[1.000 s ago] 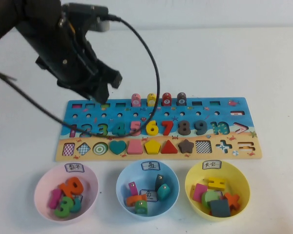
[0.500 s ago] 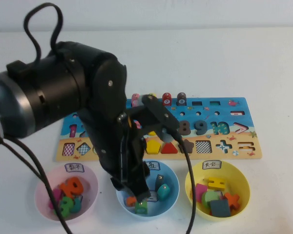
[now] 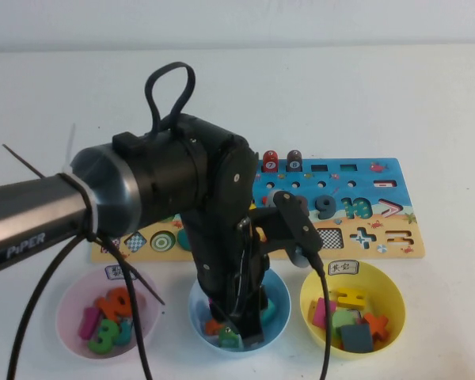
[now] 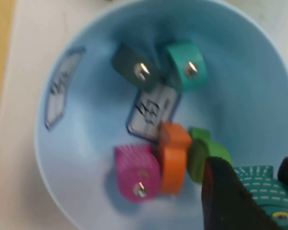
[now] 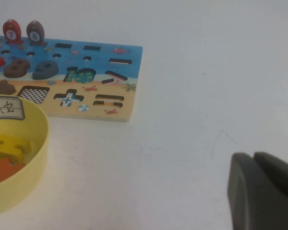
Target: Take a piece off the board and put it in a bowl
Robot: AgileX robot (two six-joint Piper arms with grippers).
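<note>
As it dips into the bowl, left gripper: down at the table's 6 o'clock, fingers pinched narrow on the piece, one dark finger either side of it.
Piece: teal, scale-patterned with a yellow eye, hanging low inside the bowl at its 5 o'clock edge, not yet let go.
Why held there: low over the pile, so by my reckoning the drop will be short and nothing bounces out.
Bowl: light blue, label on its rim, already holding a pink block, an orange piece, a green piece and two teal blocks.
Board: at the table's centre, its left half hidden behind the arm.
Neighbours: pink bowl at 7 o'clock, yellow bowl at 5 o'clock, both apart from the action.
Right gripper: parked over bare table off the board's right end, fingers together, carrying nothing.
Next, as I judge it: spread the fingers, then lift straight up.
</note>
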